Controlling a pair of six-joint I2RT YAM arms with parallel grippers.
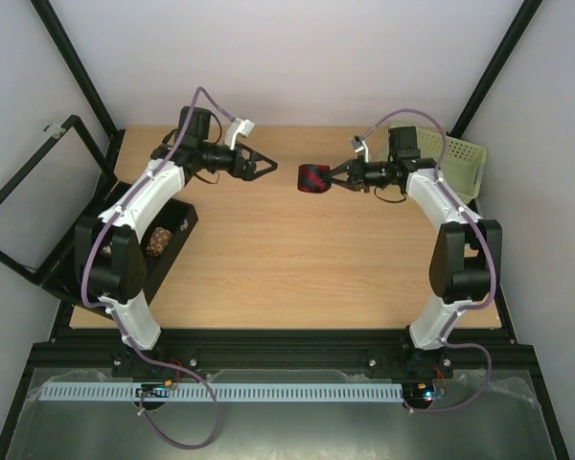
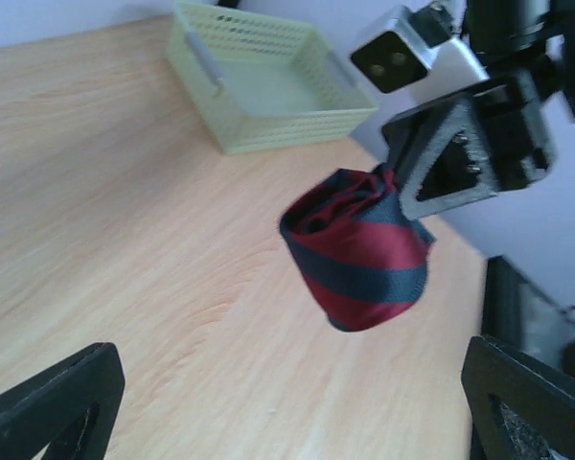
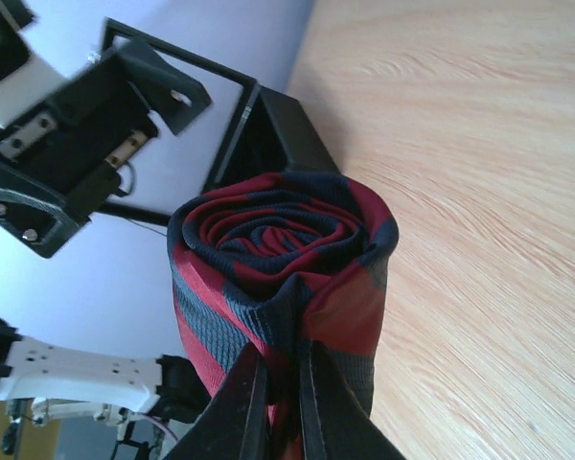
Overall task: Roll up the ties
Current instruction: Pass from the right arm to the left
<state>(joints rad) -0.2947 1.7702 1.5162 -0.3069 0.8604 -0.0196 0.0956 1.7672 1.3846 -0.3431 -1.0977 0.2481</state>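
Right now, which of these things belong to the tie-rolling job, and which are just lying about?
In the job: rolled tie, right gripper pinching it, open left gripper.
Lying about: green basket, black box.

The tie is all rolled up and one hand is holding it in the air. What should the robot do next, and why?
Probably ease the open left gripper in around the rolled tie. The right gripper pinches it in the air, the left faces it across a gap, and the black box sits on the left side, so a handover looks likely.
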